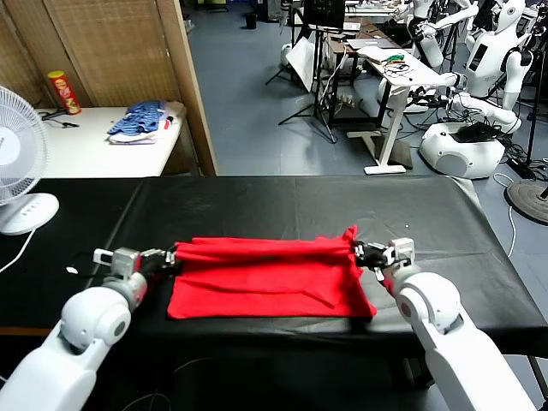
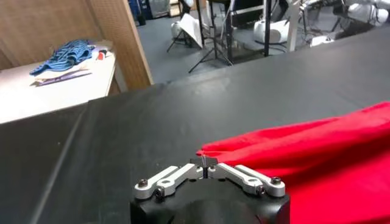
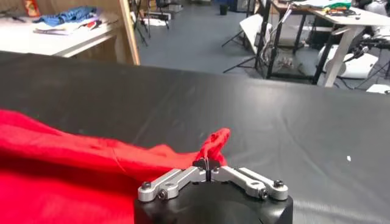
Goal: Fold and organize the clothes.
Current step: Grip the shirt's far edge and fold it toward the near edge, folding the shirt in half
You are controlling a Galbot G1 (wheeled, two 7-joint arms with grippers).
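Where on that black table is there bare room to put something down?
The black table is bare along its far strip, beyond the red T-shirt, and at its right end past the right end effector. The left end is tighter: a white fan stands there. It is crowded mid-table, where both the left end effector and the right one pinch the shirt's edges.

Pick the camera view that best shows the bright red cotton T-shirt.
The head view: the whole bright red cotton T-shirt lies folded on the black table, stretched between both grippers. The left wrist view shows only one red corner; the right wrist view shows a bunched edge.
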